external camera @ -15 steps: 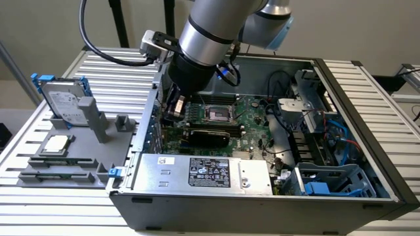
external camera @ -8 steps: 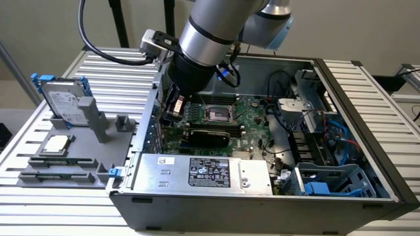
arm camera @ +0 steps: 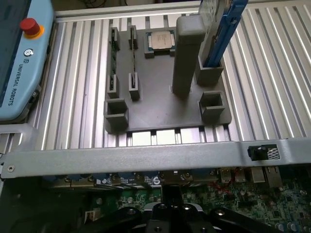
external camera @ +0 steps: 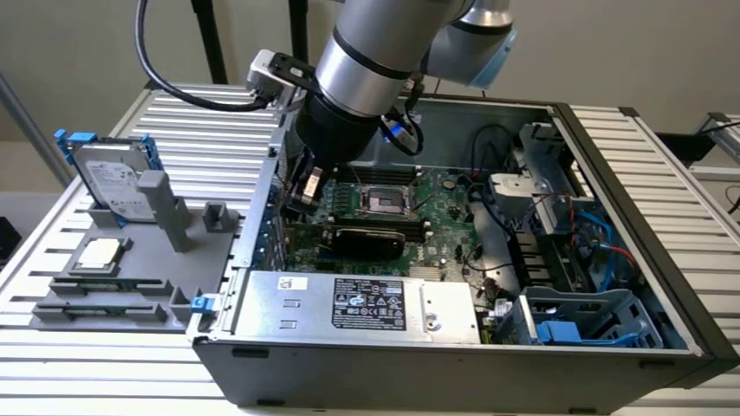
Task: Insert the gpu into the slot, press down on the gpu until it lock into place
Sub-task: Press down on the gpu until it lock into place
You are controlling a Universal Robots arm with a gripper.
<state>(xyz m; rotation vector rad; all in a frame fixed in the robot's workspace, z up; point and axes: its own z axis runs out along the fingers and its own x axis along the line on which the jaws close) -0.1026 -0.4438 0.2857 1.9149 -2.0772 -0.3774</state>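
One legible marking, "UNIVERSAL ROBOTS", runs along the blue teach pendant [arm camera: 19, 73] in the wrist view; the power supply [external camera: 359, 305] label is too small to read. The gpu [external camera: 367, 236] stands upright on the green motherboard [external camera: 445, 221] inside the case [external camera: 463, 368], its slot hidden. The gripper [arm camera: 170, 213], jaws closed and empty, is cut off at the frame edge

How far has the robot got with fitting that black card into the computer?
Looks done: the gpu already stands on the green motherboard inside the case. In hand: the gripper, shut and seemingly holding nothing, is low over the card's end towards the exterior view's left. Left: whether the card is pressed fully home and locked cannot be told from here.
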